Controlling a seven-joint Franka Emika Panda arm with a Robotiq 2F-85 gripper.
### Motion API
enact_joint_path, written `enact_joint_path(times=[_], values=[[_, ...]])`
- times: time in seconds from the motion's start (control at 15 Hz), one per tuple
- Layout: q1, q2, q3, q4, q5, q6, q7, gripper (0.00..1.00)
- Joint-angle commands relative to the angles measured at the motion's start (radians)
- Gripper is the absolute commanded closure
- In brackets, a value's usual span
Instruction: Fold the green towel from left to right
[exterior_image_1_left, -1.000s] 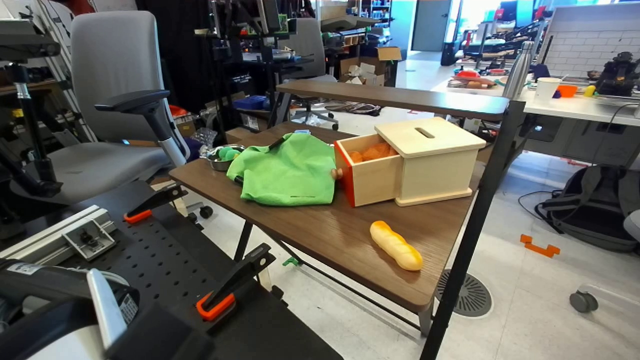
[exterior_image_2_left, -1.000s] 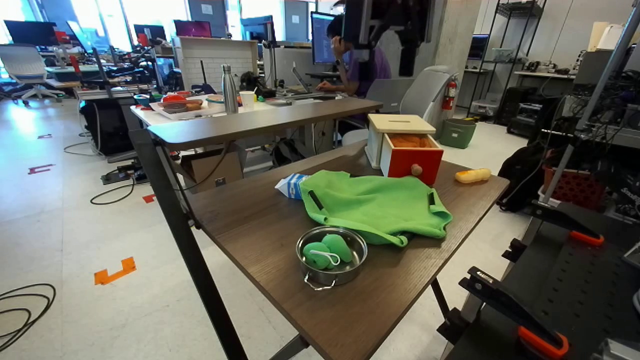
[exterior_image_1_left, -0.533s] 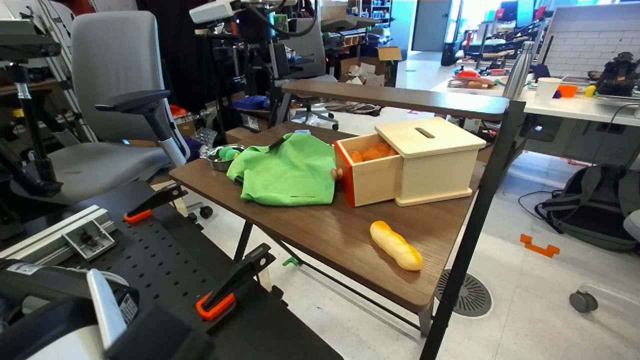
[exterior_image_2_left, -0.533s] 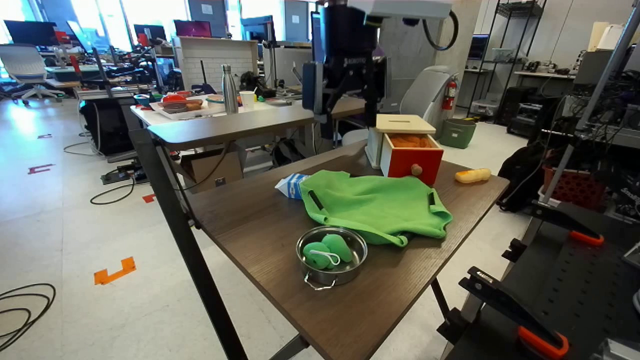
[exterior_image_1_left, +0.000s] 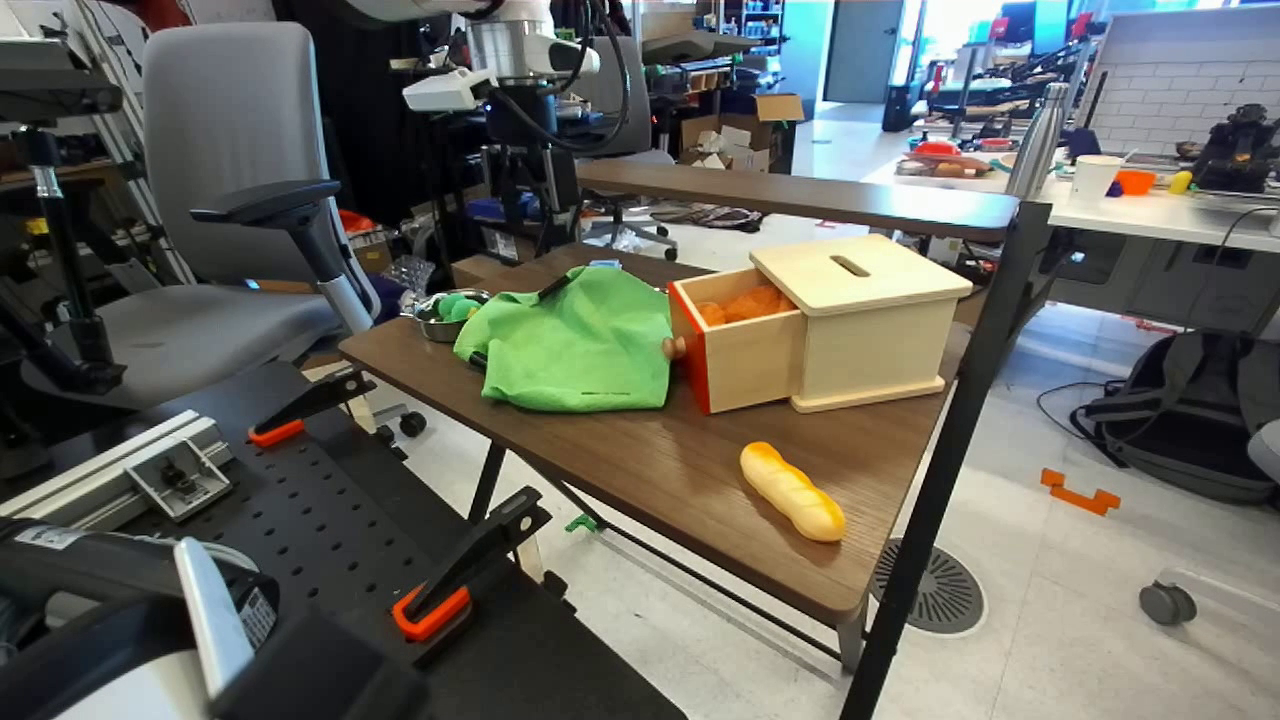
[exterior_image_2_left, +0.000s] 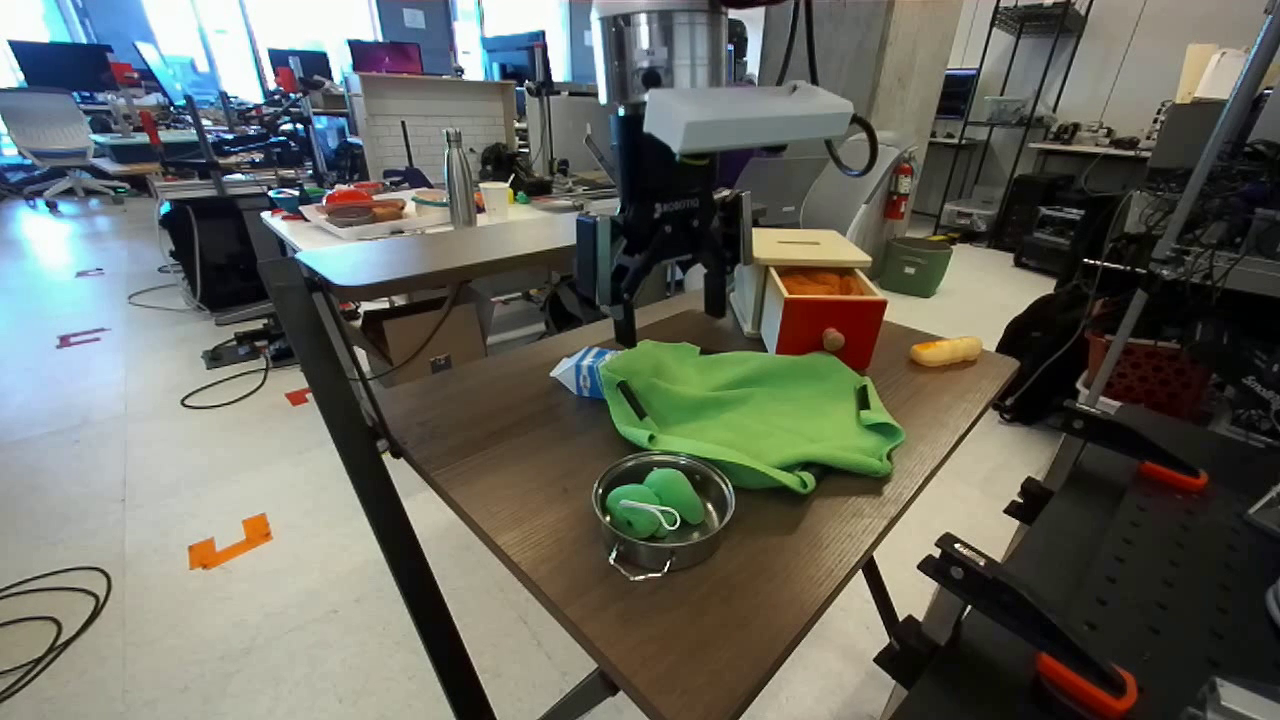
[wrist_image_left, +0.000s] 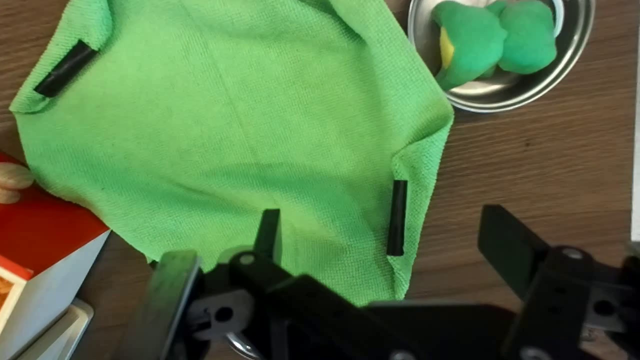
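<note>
At the left in an exterior view, a blue-and-white carton (exterior_image_2_left: 580, 372) is lying on the brown table (exterior_image_2_left: 480, 440); its right end is going out of sight at the green towel (exterior_image_2_left: 750, 400), and you are not quite seeing whether it is running beneath or only behind. Next along, a metal pot (exterior_image_2_left: 695, 552) is standing just beside the towel, holding rounded green pieces (exterior_image_2_left: 674, 495). You are holding the gripper (exterior_image_2_left: 670, 322) above the table, pointing down near the towel's corner; in the wrist view its two fingers (wrist_image_left: 510, 250) are standing wide apart, one showing against the towel, the other against the tabletop. The towel is lying rumpled across the middle of the table, between the pot and a red-fronted drawer (exterior_image_2_left: 797, 325), with black strips (exterior_image_2_left: 632, 400) showing on its turned-over edges. That drawer is sticking out of a light wooden box (exterior_image_2_left: 810, 247), something orange (exterior_image_2_left: 820, 283) showing inside. Furthest right, a bread roll (exterior_image_2_left: 945, 351) is lying well apart from the towel.
</note>
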Motion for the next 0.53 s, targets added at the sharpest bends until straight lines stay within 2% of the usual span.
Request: enact_joint_path(times=[0.0, 0.47], values=[[0.029, 0.065, -0.025, 0.062, 0.012, 0.017, 0.018, 0.00], [0.056, 0.159, -0.042, 0.152, 0.008, 0.006, 0.027, 0.00]])
